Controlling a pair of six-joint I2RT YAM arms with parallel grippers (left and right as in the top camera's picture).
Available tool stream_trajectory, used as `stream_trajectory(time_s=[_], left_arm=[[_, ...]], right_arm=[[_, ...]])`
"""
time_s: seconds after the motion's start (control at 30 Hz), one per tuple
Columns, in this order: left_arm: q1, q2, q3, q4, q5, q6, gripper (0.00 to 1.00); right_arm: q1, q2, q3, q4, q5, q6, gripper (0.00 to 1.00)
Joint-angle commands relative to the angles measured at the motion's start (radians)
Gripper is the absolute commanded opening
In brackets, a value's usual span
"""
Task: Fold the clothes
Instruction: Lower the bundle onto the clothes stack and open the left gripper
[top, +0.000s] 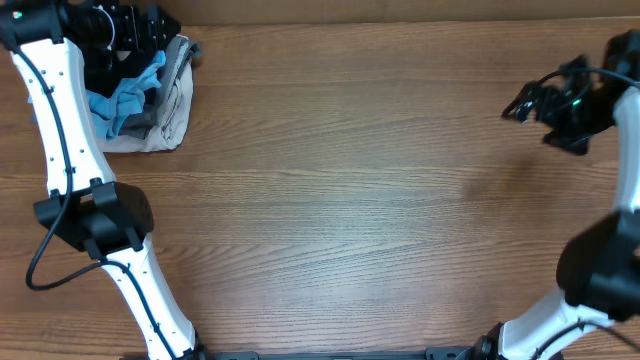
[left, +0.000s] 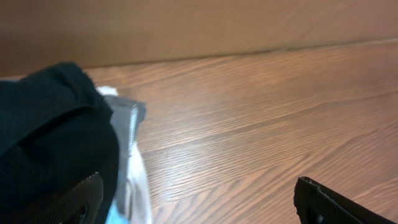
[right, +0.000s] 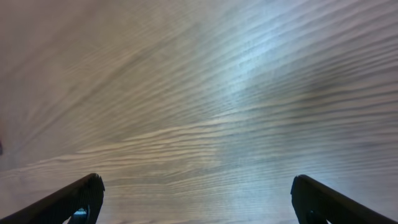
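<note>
Hovering empty, your left fingers (left: 333, 205) are gaping beside the clothes (left: 50, 124) at ten o'clock; your right fingers (right: 68, 202) are gaping too.

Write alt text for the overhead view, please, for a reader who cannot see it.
A heap of clothes lies at the far-left corner of the wooden table: a black garment, a light blue shirt and grey-beige garments, with the left gripper open above it. The right gripper hangs open over bare wood on the right.

Even indoor light, pale washed-out glare across the table (right: 249, 81), right fingers (right: 74, 199) soft and dark
</note>
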Motion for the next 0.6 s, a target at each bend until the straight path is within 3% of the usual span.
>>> stream_trajectory(time_s=[0.0,0.3,0.4,0.57], left_arm=[[-0.005,-0.067,0.035,-0.002,0.030,-0.037,1.00],[-0.005,-0.065,0.034,0.000,-0.184,-0.037,1.00],[-0.005,-0.065,0.034,0.000,-0.203,-0.037,1.00],[-0.005,-0.065,0.034,0.000,-0.203,-0.037,1.00]], right_arm=[[0.000,-0.156,0.124,-0.055,0.026,-0.010,1.00],[0.000,-0.450,0.179,-0.113,0.014,0.029,1.00],[0.000,-0.520,0.179,-0.113,-0.039,0.108,1.00],[0.000,-0.581,0.179,-0.113,-0.039,0.106,1.00]])
